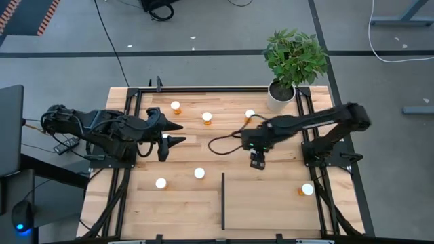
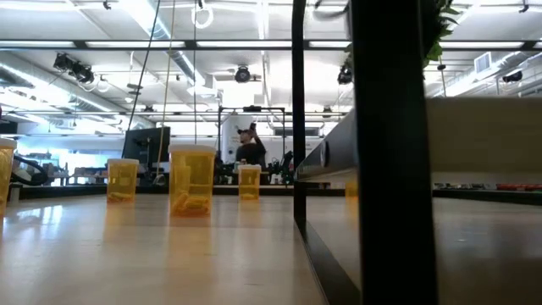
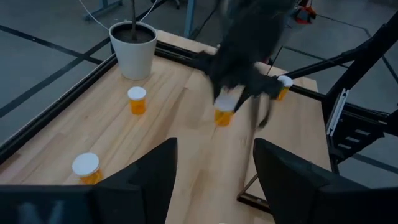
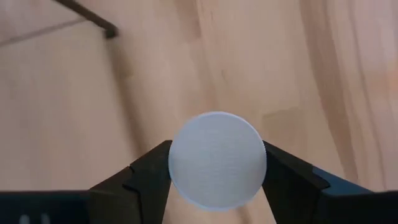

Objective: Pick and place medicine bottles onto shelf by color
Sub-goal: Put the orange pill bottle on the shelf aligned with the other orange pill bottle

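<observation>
The medicine bottles (image 1: 207,118) have orange bodies and white caps. The tabletop (image 1: 183,203) is light wood in planks. The plant (image 1: 295,54) is green, its pot (image 1: 279,96) white. Both arms are black.

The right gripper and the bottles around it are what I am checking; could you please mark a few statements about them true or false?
1. The right gripper has its fingers closed on a medicine bottle's white cap. True.
2. The left gripper holds a bottle. False: its fingers are open and empty.
3. The plant pot stands at a far corner of the table. True.
4. Every bottle stands upright. False: one bottle near the table's right edge lies on its side.
5. The black strip touches the held bottle. False: the high view shows it apart, nearer the table's front edge.
</observation>
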You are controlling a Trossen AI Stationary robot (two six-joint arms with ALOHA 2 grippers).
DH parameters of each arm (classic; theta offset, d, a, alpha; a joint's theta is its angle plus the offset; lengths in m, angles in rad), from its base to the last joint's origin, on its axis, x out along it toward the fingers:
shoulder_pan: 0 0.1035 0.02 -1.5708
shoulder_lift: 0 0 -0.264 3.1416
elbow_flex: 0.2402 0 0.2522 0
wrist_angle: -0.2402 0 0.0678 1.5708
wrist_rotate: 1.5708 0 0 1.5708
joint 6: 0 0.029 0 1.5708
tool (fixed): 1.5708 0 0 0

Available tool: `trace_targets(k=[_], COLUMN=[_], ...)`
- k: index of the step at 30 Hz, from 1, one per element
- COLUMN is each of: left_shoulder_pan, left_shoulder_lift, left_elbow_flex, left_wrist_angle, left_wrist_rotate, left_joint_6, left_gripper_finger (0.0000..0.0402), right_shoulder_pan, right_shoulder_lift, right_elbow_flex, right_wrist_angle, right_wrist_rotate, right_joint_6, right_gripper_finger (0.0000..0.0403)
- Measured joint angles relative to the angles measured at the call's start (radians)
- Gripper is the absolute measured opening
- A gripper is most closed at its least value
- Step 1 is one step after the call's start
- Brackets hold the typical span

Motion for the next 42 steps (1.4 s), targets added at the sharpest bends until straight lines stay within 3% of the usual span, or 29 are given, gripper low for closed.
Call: trace_targets(k=[6, 13, 22, 34, 42], left_shoulder_pan=[0.000, 0.000, 0.000, -0.001, -0.001], left_shoulder_lift=[0.000, 0.000, 0.000, 0.000, 0.000], left_elbow_flex=[0.000, 0.000, 0.000, 0.000, 0.000], left_wrist_angle=[0.000, 0.021, 0.029, 0.030, 0.030], left_wrist_rotate=[0.000, 0.000, 0.000, 0.000, 0.000], left_joint_6=[0.015, 0.015, 0.014, -0.039, -0.060], left_gripper_finger=[0.0209, 0.0206, 0.0202, 0.0197, 0.0196], right_shoulder_pan=[0.193, 0.510, 0.910, 1.091, 1.125], right_shoulder_lift=[-0.110, -0.115, -0.114, 0.046, 0.110], right_elbow_flex=[0.000, 0.000, 0.000, -0.001, -0.001], right_wrist_angle=[-0.104, -0.132, -0.095, -0.016, -0.074], right_wrist_rotate=[0.058, 0.059, 0.167, 0.079, 0.163], right_joint_6=[0.242, 0.582, 1.077, 1.127, 1.127], right_gripper_finger=[0.0227, 0.0227, 0.0227, 0.0228, 0.0228])
